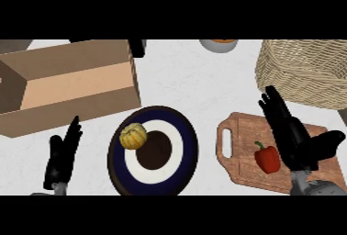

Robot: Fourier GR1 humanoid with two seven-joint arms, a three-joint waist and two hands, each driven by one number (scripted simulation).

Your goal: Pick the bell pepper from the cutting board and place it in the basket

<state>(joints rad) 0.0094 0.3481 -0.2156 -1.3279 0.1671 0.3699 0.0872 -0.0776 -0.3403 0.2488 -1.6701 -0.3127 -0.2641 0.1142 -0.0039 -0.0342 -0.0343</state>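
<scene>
Right hand (293, 133) with straight open fingers above the cutting board (238, 170), red bell pepper (267, 159) lying on the board just beside its palm, wicker basket (305, 73) behind, left hand (62, 158) open near the plate (153, 183) with a small squash (133, 136), cardboard box (68, 87) on the white surface (190, 78).

Basket (305, 73) cut off at right; top-edge bowl (219, 44) mostly cropped.

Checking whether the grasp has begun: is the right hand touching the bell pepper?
Apart. The head view shows a strip of cutting board between the red bell pepper and the open right hand, whose straight fingers point toward the basket.
</scene>
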